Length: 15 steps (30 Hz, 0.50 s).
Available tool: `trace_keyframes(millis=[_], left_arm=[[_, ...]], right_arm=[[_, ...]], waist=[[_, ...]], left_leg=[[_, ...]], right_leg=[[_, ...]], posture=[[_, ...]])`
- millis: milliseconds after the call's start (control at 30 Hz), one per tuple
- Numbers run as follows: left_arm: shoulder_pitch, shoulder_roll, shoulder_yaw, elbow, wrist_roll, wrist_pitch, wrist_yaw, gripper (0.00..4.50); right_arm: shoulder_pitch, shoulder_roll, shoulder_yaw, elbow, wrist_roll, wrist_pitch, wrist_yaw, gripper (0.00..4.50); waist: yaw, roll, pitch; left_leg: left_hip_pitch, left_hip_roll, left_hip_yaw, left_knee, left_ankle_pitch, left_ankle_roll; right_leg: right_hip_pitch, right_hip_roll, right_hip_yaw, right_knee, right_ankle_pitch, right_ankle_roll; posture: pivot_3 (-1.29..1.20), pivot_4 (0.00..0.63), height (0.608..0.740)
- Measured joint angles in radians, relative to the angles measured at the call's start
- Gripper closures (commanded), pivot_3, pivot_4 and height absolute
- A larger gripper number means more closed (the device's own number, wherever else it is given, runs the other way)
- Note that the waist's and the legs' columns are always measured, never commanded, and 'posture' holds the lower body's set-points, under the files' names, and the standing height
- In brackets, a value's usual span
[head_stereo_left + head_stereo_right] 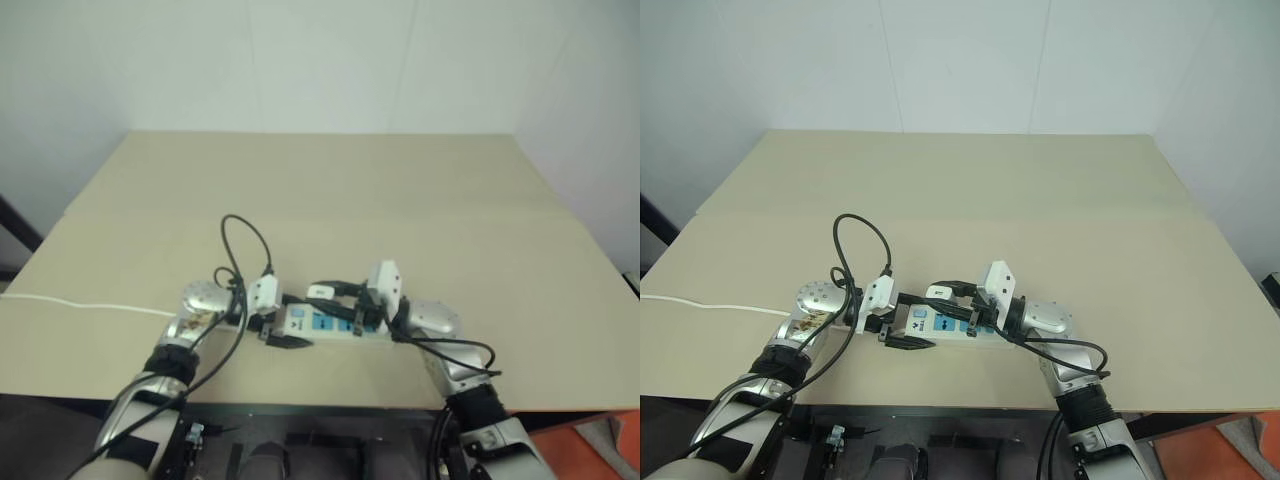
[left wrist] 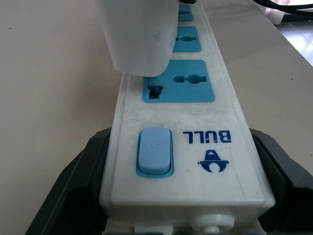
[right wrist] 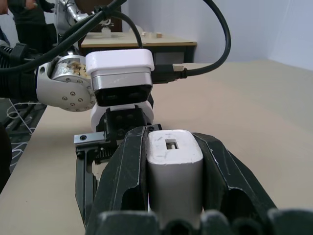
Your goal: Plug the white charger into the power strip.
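The power strip [image 1: 335, 325], a white bar with blue socket faces, lies on the beige table near its front edge. My left gripper [image 1: 288, 321] is shut on its switch end, one black finger [image 2: 78, 196] against each long side. The white charger [image 3: 173, 164] sits clamped between the fingers [image 3: 124, 181] of my right gripper [image 1: 325, 293], which reaches in from the right. In the left wrist view the charger [image 2: 139, 34] hangs just over the blue socket [image 2: 178, 81] nearest the switch [image 2: 155, 151]. Its prongs are hidden.
A thin white cord [image 1: 80, 305] runs off the table's left side. Black cables [image 1: 245, 240] loop above my left wrist. The table's front edge [image 1: 320, 405] is just in front of the strip. A person [image 3: 19, 19] stands far back.
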Motion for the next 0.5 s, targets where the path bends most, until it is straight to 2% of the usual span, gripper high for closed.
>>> trace_keyframes(millis=[500], left_arm=[[0.009, 0.002, 0.000, -0.015, 0.000, 0.007, 0.006, 1.19]], right_arm=[[-0.008, 0.004, 0.017, 0.010, 0.000, 0.001, 0.021, 3.32]], waist=[[0.000, 0.000, 0.000]], left_leg=[[0.000, 0.000, 0.000, 0.000, 0.000, 0.000]], right_leg=[[0.000, 0.000, 0.000, 0.000, 0.000, 0.000]], posture=[[0.00, 0.150, 0.740]])
